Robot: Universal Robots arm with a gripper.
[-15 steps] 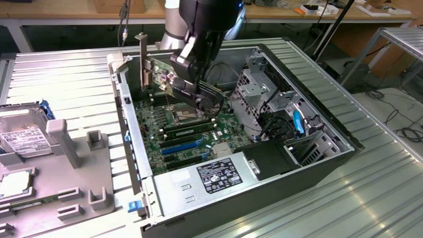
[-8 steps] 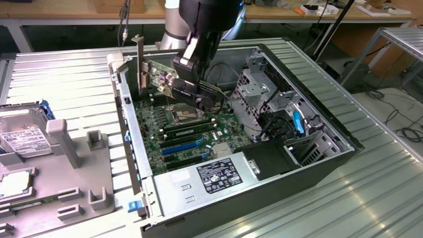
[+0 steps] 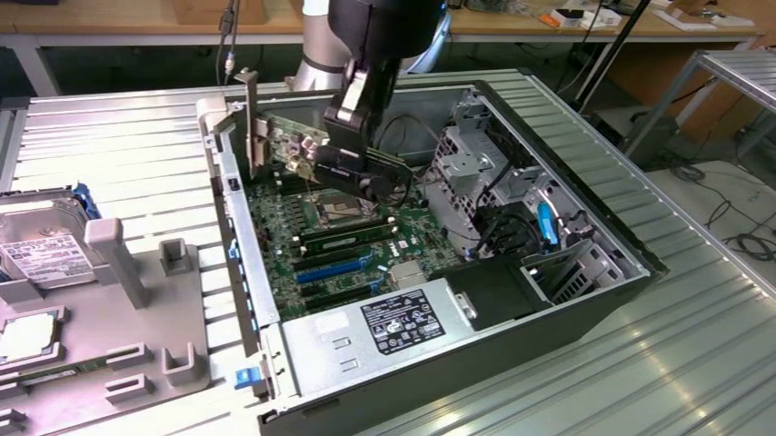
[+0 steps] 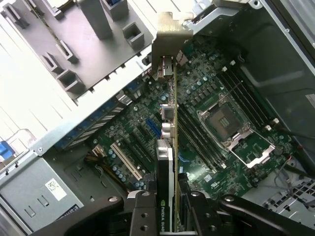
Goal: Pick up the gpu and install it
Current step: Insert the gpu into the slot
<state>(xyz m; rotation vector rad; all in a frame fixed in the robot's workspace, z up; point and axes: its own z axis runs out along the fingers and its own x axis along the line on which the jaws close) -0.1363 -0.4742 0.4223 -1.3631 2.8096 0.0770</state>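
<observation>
The gpu (image 3: 289, 143) is a flat green-and-black card with a silvery bracket (image 3: 250, 123). It hangs on edge just above the motherboard (image 3: 352, 245), inside the open computer case at the far end. My gripper (image 3: 345, 173) is shut on the end of the card away from the bracket. In the wrist view the gpu (image 4: 170, 142) runs edge-on away from my gripper (image 4: 170, 219). Its bracket (image 4: 171, 34) is near the case's rear wall, and black fingers (image 4: 143, 216) press on both sides of the card.
Below the card lie the open CPU socket (image 4: 227, 122) and expansion slots (image 3: 333, 272). The power supply (image 3: 388, 327) fills the near end of the case and a drive cage (image 3: 475, 163) stands at the exterior view's right. A grey fixture (image 3: 122, 309) holding a hard drive (image 3: 36, 250) sits left of the case.
</observation>
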